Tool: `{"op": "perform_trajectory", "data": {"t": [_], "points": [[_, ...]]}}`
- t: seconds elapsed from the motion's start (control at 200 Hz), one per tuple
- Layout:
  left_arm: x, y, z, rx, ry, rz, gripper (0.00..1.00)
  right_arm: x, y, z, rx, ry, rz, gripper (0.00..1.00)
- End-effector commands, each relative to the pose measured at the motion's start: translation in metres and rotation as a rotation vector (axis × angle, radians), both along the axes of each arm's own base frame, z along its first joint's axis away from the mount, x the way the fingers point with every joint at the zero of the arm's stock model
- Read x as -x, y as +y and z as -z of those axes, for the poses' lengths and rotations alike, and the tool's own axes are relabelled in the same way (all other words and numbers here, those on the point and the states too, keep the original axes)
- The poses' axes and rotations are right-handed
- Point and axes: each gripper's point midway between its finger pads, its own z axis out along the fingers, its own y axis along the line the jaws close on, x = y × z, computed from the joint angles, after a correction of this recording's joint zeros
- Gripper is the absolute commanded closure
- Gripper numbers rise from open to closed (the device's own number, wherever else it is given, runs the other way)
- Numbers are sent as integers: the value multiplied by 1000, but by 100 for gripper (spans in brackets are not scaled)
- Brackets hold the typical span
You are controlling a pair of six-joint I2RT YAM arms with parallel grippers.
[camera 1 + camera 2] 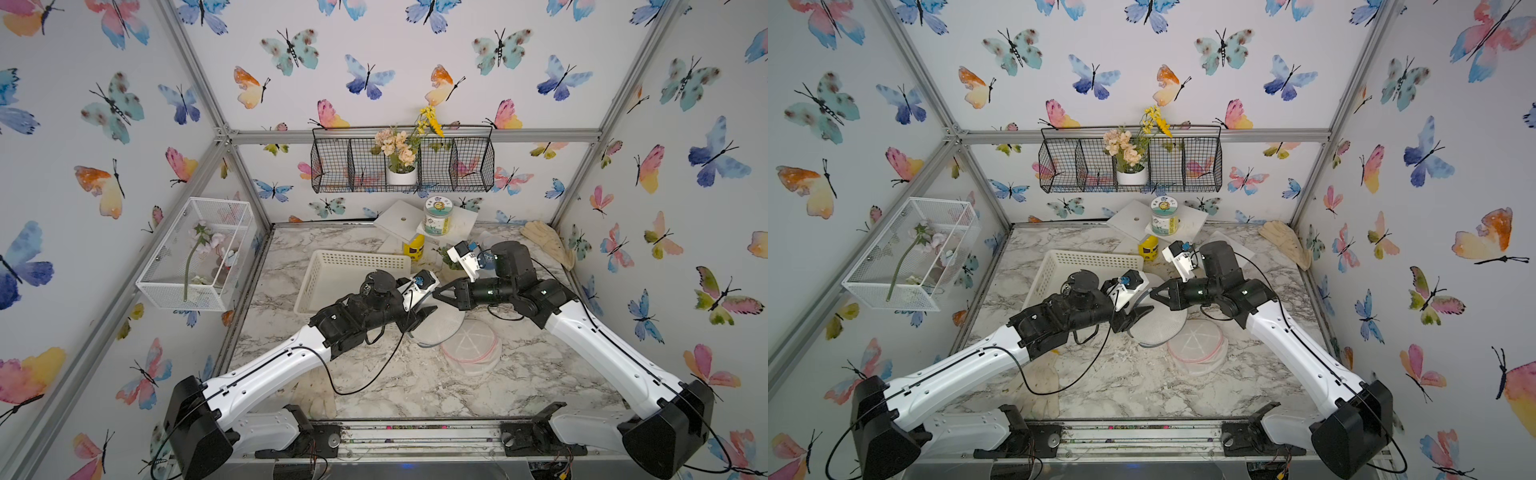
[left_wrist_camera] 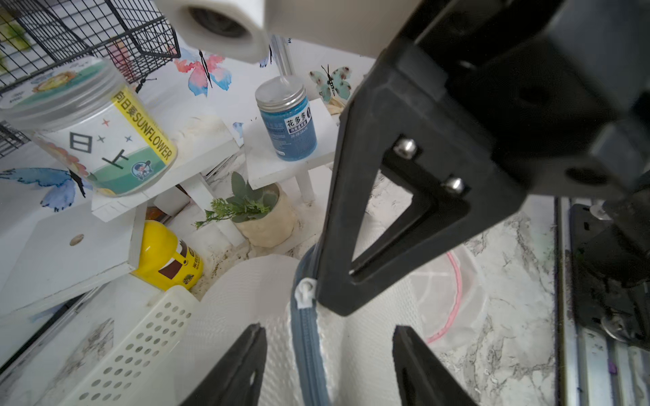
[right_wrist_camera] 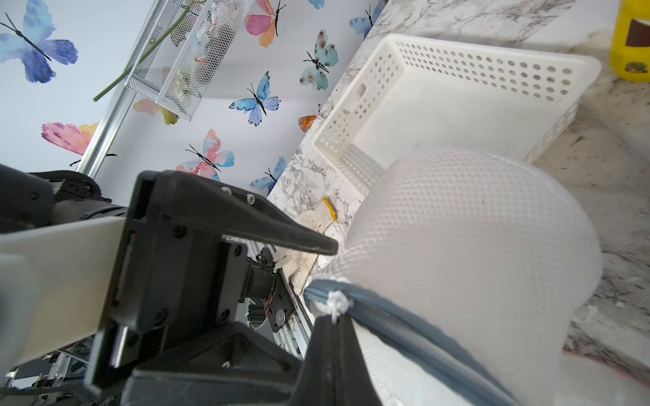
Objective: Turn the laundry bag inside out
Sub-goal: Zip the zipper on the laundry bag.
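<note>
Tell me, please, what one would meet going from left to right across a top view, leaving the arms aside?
White mesh wall box → white plastic basket → laundry bag → pink-trimmed mesh bag → pale glove.

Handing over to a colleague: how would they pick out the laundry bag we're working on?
On and above the marble table, beside the white perforated basket, are two round mesh bags. Ours is the laundry bag nearer the basket: white mesh with a grey-blue zipper, whereas the pink-trimmed bag beside it is see-through.
</note>
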Motion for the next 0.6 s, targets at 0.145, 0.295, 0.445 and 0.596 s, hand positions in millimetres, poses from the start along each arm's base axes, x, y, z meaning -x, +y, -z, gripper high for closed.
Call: {"op": "perform_trajectory", "data": {"t": [0.145, 0.295, 0.445, 0.596], "points": [[-9, -3, 7, -59, 1, -24, 82, 7, -6, -14, -1, -68, -13, 98], [-9, -4, 4, -63, 5, -20, 100, -10, -13, -24, 25, -114, 90, 98], [-8, 2, -9, -13, -7, -48, 100, -33, -31, -28, 70, -125, 243, 98], [-10, 23, -37, 151, -42, -168, 100, -45, -58, 2, 122, -36, 363, 98]]}}
